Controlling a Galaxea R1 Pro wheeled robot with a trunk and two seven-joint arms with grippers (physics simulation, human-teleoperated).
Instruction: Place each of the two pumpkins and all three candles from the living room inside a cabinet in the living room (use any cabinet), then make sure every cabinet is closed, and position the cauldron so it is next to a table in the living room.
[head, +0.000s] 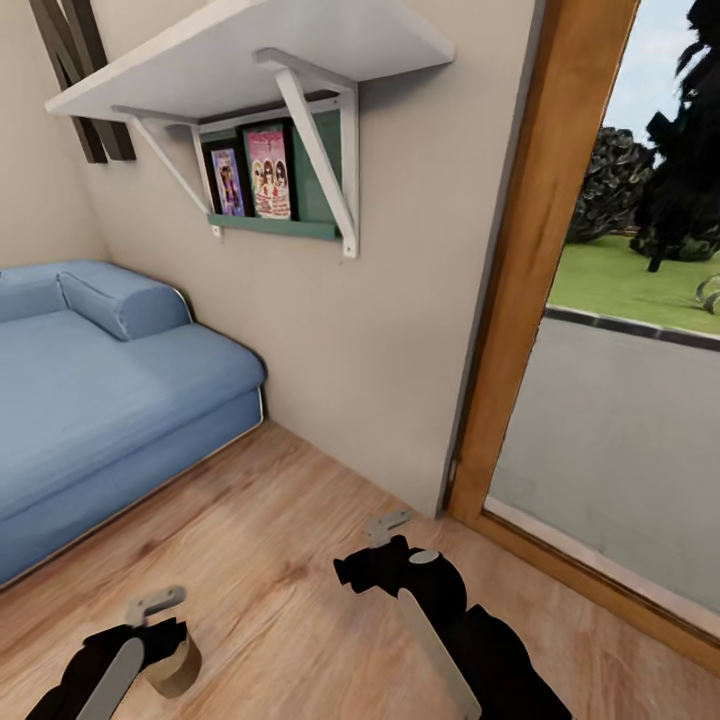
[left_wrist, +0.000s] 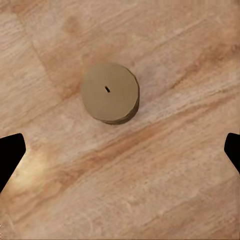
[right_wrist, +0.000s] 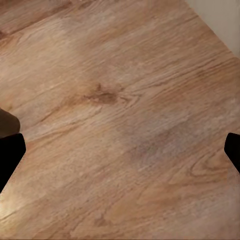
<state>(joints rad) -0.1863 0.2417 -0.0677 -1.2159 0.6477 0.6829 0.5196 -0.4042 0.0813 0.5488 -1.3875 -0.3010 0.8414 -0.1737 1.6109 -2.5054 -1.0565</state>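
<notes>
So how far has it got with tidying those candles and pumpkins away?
Nothing looks finished from here. A candle stands on the wooden floor under the open left gripper, apparently about to be picked up. The right gripper is open. Storing it, and everything else, remains.

candle (head: 176, 668) on floor (head: 290, 560); sofa (head: 90, 390) left, doorway (head: 620, 420) right

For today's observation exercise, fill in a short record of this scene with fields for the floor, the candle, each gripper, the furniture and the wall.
floor: wooden planks
candle: one beige candle standing upright on the floor, below the left gripper
left gripper: open, above the candle, not touching it
right gripper: open, over bare floor
furniture: blue sofa on the robot's left
wall: white shelf with framed pictures under it
</notes>
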